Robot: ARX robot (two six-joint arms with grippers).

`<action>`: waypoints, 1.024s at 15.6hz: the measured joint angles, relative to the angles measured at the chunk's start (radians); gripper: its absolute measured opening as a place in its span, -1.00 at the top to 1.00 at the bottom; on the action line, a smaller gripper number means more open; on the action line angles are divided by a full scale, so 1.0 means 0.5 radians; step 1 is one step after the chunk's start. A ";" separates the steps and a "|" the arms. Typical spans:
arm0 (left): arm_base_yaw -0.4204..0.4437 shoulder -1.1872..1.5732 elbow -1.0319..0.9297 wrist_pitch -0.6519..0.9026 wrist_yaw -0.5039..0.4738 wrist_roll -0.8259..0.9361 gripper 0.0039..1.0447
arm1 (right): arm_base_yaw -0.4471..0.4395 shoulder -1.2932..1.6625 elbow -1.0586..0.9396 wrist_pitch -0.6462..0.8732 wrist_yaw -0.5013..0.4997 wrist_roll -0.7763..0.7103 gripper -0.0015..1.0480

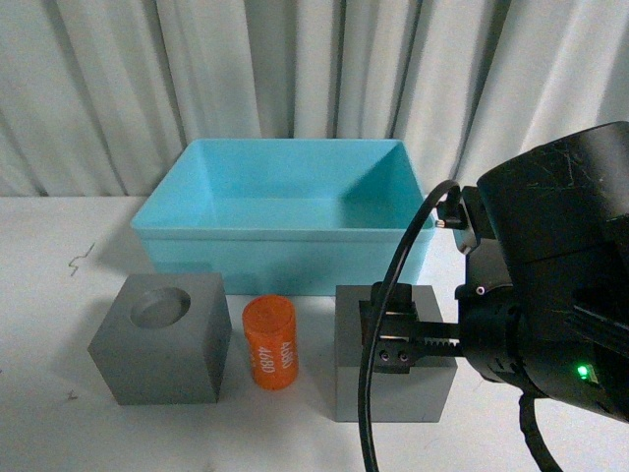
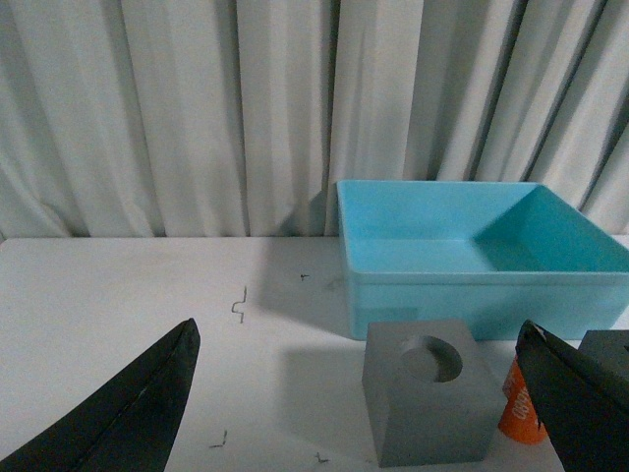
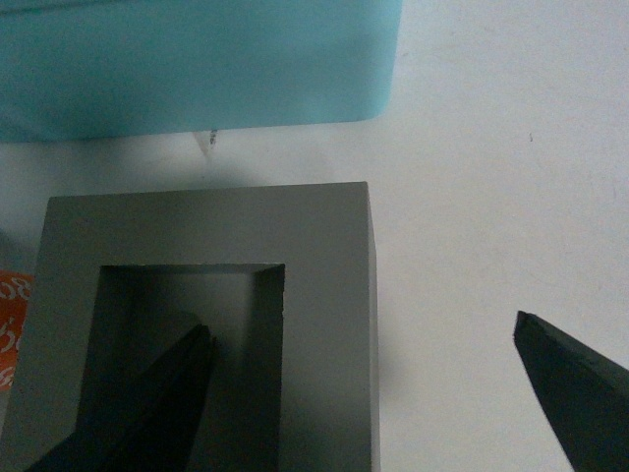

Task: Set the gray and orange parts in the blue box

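Note:
The blue box (image 1: 275,233) stands at the back of the white table. In front of it, in a row, are a gray cube with a round recess (image 1: 162,339), an orange cylinder with white digits (image 1: 271,344) and a gray cube with a rectangular recess (image 1: 393,395). My right gripper (image 1: 395,339) is open over that last cube (image 3: 324,246). One finger (image 3: 147,403) is down in the recess and the other (image 3: 575,383) is outside the cube's wall. My left gripper (image 2: 359,327) is open and holds nothing, with the round-recess cube (image 2: 428,403) ahead between its fingers.
White curtains (image 1: 295,69) hang behind the table. My right arm's black body and cable (image 1: 550,285) fill the right of the front view. Small dark marks (image 2: 238,303) lie on the table to the left of the box.

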 joint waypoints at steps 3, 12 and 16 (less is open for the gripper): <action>0.000 0.000 0.000 0.000 0.000 0.000 -0.88 | 0.001 0.023 0.007 0.031 -0.011 0.031 -0.23; 0.000 0.000 0.000 -0.001 0.000 0.000 -0.88 | -0.389 -0.721 0.579 -0.056 -0.201 -0.486 0.64; 0.000 0.000 0.000 -0.001 0.000 0.000 -0.88 | -0.376 -0.050 1.195 -0.270 -0.226 -0.517 0.64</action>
